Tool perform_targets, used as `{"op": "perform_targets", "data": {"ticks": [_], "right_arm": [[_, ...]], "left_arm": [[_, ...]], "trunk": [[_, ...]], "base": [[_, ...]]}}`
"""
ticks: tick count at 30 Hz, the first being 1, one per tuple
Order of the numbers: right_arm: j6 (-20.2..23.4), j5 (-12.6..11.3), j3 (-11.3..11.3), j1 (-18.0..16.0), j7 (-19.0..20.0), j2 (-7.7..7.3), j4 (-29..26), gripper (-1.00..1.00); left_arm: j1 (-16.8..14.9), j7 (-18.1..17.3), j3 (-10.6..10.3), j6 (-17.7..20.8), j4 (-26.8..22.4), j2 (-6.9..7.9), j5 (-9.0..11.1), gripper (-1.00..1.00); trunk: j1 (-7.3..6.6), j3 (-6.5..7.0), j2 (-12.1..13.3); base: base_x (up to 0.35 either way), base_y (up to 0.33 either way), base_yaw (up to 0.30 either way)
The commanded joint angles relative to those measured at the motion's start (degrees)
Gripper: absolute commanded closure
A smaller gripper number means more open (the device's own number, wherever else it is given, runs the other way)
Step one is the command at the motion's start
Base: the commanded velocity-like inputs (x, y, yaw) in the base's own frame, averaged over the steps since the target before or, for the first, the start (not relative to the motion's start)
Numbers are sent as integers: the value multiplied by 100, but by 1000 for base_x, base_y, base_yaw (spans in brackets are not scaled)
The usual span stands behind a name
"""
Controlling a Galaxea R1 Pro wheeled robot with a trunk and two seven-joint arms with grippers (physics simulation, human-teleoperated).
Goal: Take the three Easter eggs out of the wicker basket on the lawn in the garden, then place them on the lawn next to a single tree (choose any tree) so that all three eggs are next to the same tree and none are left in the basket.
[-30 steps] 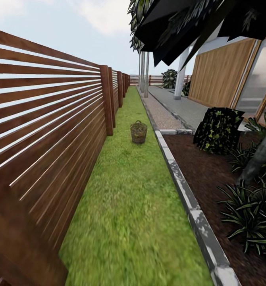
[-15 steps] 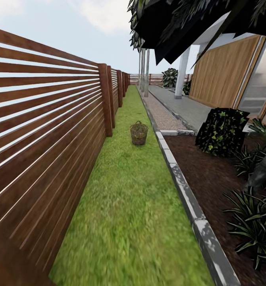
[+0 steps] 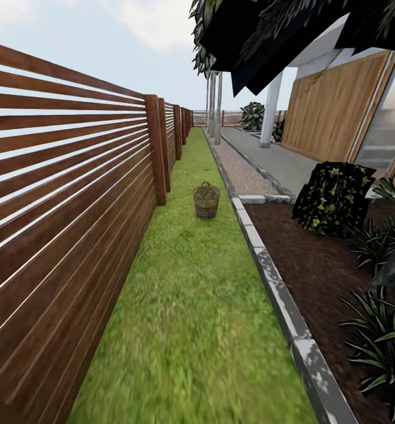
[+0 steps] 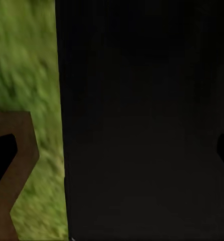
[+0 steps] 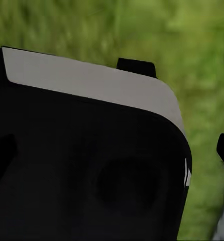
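Head view, approach phase. A long brown slatted wooden fence (image 3: 68, 194) ran along the robot's left, and beside it a narrow strip of short green lawn (image 3: 191, 306) stretched ahead, bounded on the right by a grey stone kerb (image 3: 280, 300) and a bed of dark mulch (image 3: 315, 259) with a dark leafy shrub (image 3: 334, 198). Far down the strip stood slim grey palm-like tree trunks (image 3: 213, 109). The round brown open-weave wicker basket (image 3: 206, 200) with its thin arched handle sat on the grass well ahead, near the kerb; its contents were too small to make out, so the eggs were presumably inside.

The step in hand appeared to be driving up to the basket. It would be done well by holding a straight line between fence and kerb and stopping with the basket within reach of either arm.

The wrist views showed blurred grass beyond dark robot bodywork, which suggested both arms hung low and tucked close to the body. Whether either pincer was open or closed, or held anything, could not be told.
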Motion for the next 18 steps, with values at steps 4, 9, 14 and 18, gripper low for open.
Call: {"op": "perform_targets", "data": {"ticks": [4,9,14,18], "right_arm": [[-18,138,33,-5,-4,-3,6,-100],[-11,102,11,-5,-4,-6,3,-100],[13,74,-9,-5,-4,-6,-2,-100],[16,69,-11,-6,-4,-9,-3,-100]], "left_arm": [[2,1,16,-10,-6,-1,8,-100],[2,0,15,-10,-6,-2,8,-100],[2,2,15,-10,-6,-7,8,-100],[2,1,16,-10,-6,-8,8,-100]], "trunk": [[3,-4,-1],[3,-15,-1],[3,-57,-1],[3,-94,-1]], "base": [[322,0,0],[322,0,0],[322,0,0],[322,0,0]]}}
